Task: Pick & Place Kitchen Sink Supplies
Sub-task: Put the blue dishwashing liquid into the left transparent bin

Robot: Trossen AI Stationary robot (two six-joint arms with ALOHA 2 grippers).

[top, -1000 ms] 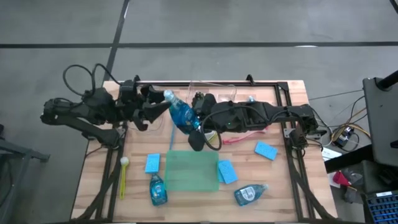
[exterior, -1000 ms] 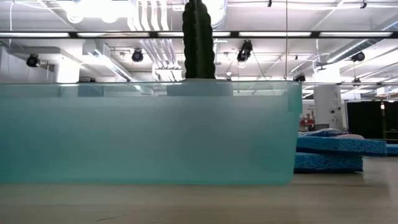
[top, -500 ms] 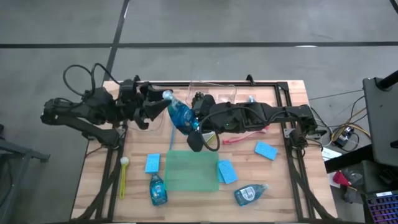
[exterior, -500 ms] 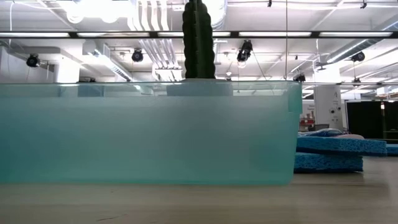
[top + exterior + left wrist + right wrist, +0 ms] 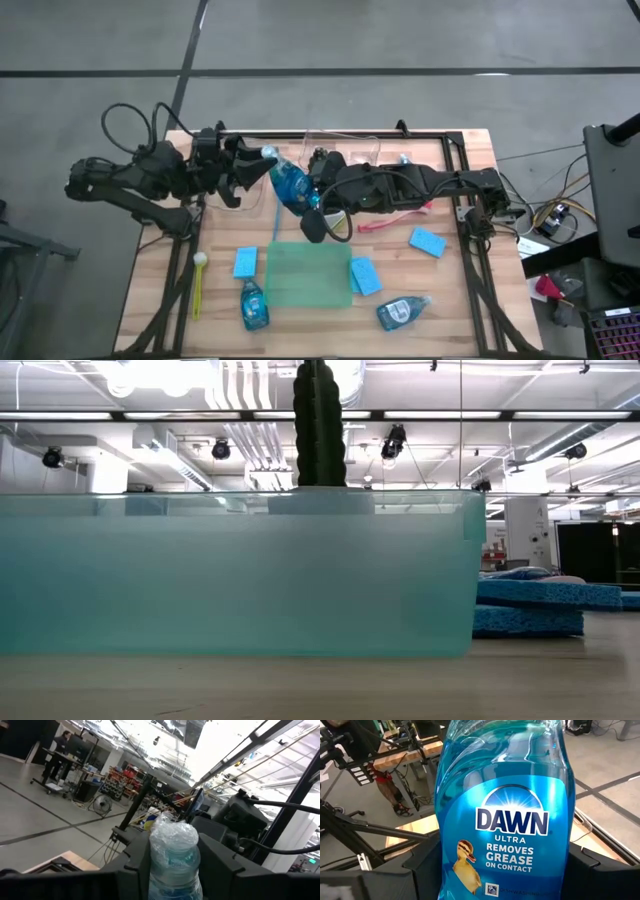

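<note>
Little has shifted over the last second except the left hand (image 5: 252,172), whose fingers have drawn in from wide around the capped neck of the clear bottle of blue dish soap (image 5: 290,184). That bottle hangs in the air above the bench's far edge, a little left of its middle, tilted with its neck toward the left arm. The right hand (image 5: 318,195) clamps the bottle's broad body, its dark fingers pressed to both sides of the label in the right wrist view. The left wrist view shows the cling-wrapped cap end (image 5: 173,840) sitting right between the left hand's two fingers, which stand narrow about it; whether they already pinch it I cannot tell.

This reads as a hand-over (judged from both hands meeting on one bottle): the right hand presents the neck so the left can take it. Just behind the meeting point a clear plastic bin (image 5: 343,145) stands at the far edge, perhaps the place for the supplies.

Other supplies wait on the bench. A translucent green bin stands near the middle of the near edge, with flat light-blue sponges on either side (image 5: 245,262) (image 5: 365,275) and another toward the right edge (image 5: 427,241). Two more soap bottles lie near the near edge (image 5: 253,305) (image 5: 402,311). A yellow brush (image 5: 198,285) lies toward the left edge, a pink brush (image 5: 390,220) right of centre.
</note>
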